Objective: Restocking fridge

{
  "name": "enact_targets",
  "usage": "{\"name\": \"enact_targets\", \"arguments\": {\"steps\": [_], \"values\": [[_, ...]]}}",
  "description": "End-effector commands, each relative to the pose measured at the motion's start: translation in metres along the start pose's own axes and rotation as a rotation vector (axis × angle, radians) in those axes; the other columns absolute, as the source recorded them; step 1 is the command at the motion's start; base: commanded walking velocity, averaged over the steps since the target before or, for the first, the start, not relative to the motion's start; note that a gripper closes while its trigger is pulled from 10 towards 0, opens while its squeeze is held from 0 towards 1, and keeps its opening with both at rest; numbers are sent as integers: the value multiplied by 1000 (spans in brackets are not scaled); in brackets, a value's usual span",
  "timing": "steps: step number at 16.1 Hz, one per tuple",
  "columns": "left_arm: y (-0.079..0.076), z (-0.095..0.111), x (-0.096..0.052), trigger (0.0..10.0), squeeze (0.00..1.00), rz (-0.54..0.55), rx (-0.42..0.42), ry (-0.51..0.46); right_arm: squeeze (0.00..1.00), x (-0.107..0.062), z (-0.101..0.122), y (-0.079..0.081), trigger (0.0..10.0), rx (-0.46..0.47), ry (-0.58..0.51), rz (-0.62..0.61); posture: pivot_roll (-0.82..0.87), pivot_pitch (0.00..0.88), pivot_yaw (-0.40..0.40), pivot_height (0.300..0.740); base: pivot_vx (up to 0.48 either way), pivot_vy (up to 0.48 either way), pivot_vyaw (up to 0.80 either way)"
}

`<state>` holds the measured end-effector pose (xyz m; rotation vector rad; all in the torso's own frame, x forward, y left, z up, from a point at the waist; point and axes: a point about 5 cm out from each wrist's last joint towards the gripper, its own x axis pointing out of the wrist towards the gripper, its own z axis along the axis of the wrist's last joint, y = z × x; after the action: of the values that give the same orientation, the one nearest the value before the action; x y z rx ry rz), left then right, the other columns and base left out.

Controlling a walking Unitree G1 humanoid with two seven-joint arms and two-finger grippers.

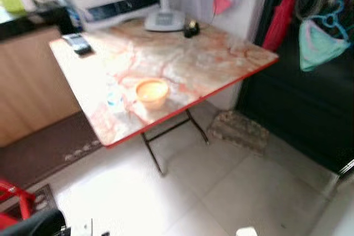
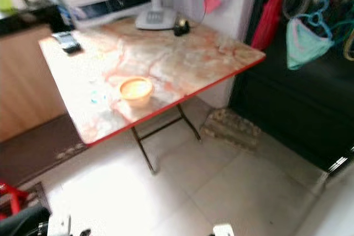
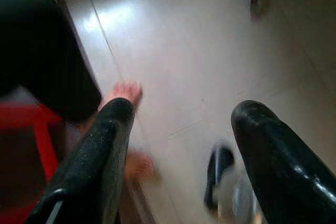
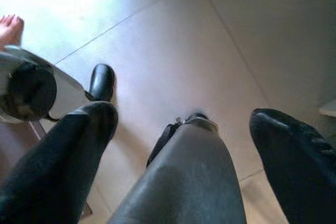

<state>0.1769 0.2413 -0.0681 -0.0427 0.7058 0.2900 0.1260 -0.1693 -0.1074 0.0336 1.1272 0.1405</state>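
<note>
Marble table: one orange bowl | both jaws apart, holding nothing

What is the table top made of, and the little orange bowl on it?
The table top looks like glossy laminate printed as pink marble, with a red edge strip; real stone seems unlikely on such thin folding legs. The orange bowl looks like smooth plastic, though the blur leaves that open.

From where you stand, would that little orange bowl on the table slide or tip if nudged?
The orange bowl looks small and probably light, so it would likely slide on the glossy marbled table. It sits near the red front edge, so a push could send it off.
</note>
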Motion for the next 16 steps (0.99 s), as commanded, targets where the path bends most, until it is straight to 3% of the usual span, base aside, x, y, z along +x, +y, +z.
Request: {"name": "enact_targets", "arguments": {"steps": [1, 3, 8, 10, 12, 13, 16], "values": [[-11, 77, 10, 10000, 0, -9, 15, -355, 0, -3, -15, -2, 10000, 24, 32, -11, 59, 0, 27, 740, 0, 0, 0], [-7, 82, 8, 10000, 0, 1, 37, -391, 0, -3, -19, 0, 10000, 24, 40, -12, 69, 0, 27, 740, 0, 0, 0], [-1, 105, -16, 10000, 0, -8, 193, -639, 0, -6, -40, 15, 10000, 39, 72, 3, 98, 0, 55, 740, 0, 0, 0], [8, 115, -30, 10000, 0, 34, 209, -709, 0, -6, -45, 20, 10000, 28, 82, 17, 118, 0, 44, 740, 0, 0, 0], [15, 146, -49, 10000, 0, 62, 159, -845, 0, -6, -48, 23, 10000, 26, 87, 15, 151, 0, -2, 740, 0, 0, 0], [10, 154, -53, 10000, 0, 42, 151, -877, 0, -7, -49, 23, 10000, 30, 88, 10, 159, 0, -11, 740, 0, 0, 0], [-24, 182, -69, 10000, 0, -50, 129, -984, 0, -8, -50, 18, 10000, 18, 86, -3, 174, 0, -12, 740, 0, 0, 0]]}}
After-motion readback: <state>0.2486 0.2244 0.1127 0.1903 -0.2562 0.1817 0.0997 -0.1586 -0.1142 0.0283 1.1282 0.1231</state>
